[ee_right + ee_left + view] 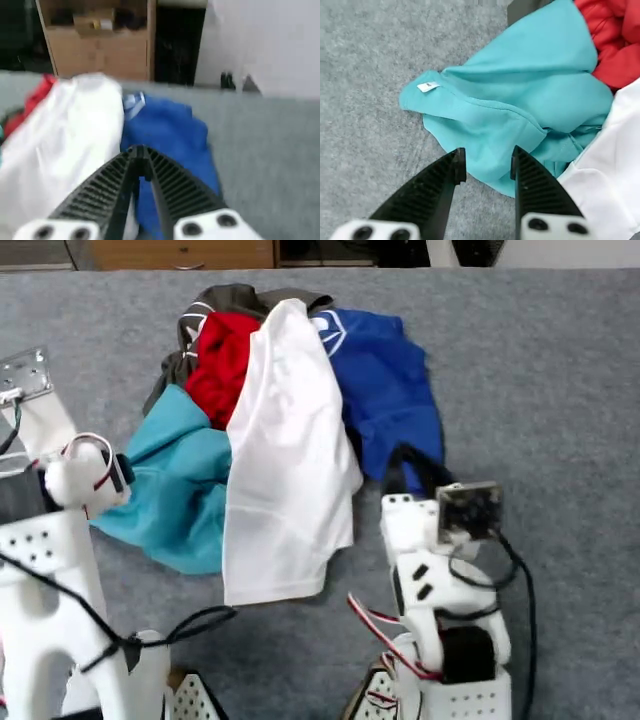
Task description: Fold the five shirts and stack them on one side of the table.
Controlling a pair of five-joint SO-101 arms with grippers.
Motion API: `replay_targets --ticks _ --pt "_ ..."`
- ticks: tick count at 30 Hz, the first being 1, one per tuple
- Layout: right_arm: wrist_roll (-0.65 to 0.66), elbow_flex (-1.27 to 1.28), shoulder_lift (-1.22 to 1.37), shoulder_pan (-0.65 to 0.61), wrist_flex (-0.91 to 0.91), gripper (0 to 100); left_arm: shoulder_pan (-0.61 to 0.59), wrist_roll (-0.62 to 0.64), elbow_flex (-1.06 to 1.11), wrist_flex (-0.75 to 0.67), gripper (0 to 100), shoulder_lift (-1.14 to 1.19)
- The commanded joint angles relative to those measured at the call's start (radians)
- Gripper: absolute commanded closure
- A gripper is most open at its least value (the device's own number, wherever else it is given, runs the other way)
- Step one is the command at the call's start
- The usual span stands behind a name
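High view: five shirts lie in one loose heap on the grey tabletop point(560, 390), none folded. The white shirt point(285, 460) is on top, running down the middle. The teal shirt point(180, 480) spreads out from under one side of it and the blue shirt point(385, 390) from under the other. The red shirt point(222, 360) is bunched at the far end, with a dark olive shirt point(235, 298) under it. The left arm point(60, 570) stands at the near edge beside the teal shirt, and the right arm point(440, 580) stands just beside the near end of the blue shirt.

Left wrist view: the left claw point(487, 160) has its jaws moderately apart and holds nothing. Its tips are over the near hem of the teal shirt point(520, 95); contact cannot be confirmed. A white label point(427, 87) shows at the shirt's corner. The red shirt point(615, 45) and white shirt point(605, 190) lie beyond.

Right wrist view: the right claw point(142, 152) has its jaws together at the tips, with nothing between them. It is raised over the blue shirt point(170, 135), with the white shirt point(65, 130) alongside. A wooden cabinet point(95, 40) stands behind the tabletop
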Motion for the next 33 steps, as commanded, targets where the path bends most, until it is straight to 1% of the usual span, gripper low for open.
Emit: replay_targets --ticks 1,3,6,10,12,14,17,18,20,23,28,32,33 --pt "0.005 -0.176 0.064 -0.071 -0.020 98.4 -0.005 -0.009 0.021 0.002 84 -0.111" --pt "0.005 -0.283 0.162 -0.104 0.044 98.3 -0.009 -0.009 0.044 0.003 84 -0.151" --pt "0.012 -0.506 0.401 -0.107 0.170 98.3 -0.012 -0.009 0.078 0.012 83 -0.196" --pt "0.012 -0.906 0.776 -0.111 0.361 98.3 -0.014 -0.009 0.080 0.034 83 -0.211" --pt "0.014 -1.096 0.961 -0.137 0.443 98.1 -0.040 -0.005 0.080 0.029 83 -0.211" --pt "0.035 -1.253 1.152 -0.163 0.511 93.8 -0.081 -0.005 0.086 0.012 83 -0.208" --pt "0.038 -1.445 1.412 -0.183 0.603 82.5 -0.123 -0.008 0.089 -0.003 83 -0.208" --pt "0.032 -1.508 1.492 -0.188 0.640 80.2 -0.127 -0.008 0.089 -0.003 83 -0.211" --pt "0.034 -1.635 1.627 -0.199 0.720 78.7 -0.124 -0.008 0.089 0.000 83 -0.211" --pt "0.028 -1.821 1.797 -0.226 0.779 78.8 -0.126 -0.005 0.092 -0.005 83 -0.208" --pt "0.026 -2.077 2.054 -0.325 0.827 78.6 -0.126 -0.008 0.157 -0.057 84 -0.217" --pt "0.023 -2.226 2.272 -0.346 0.848 78.5 -0.130 -0.005 0.189 -0.077 84 -0.217" --pt "0.000 -2.262 2.325 -0.343 0.845 78.5 -0.132 -0.005 0.189 -0.075 84 -0.217"
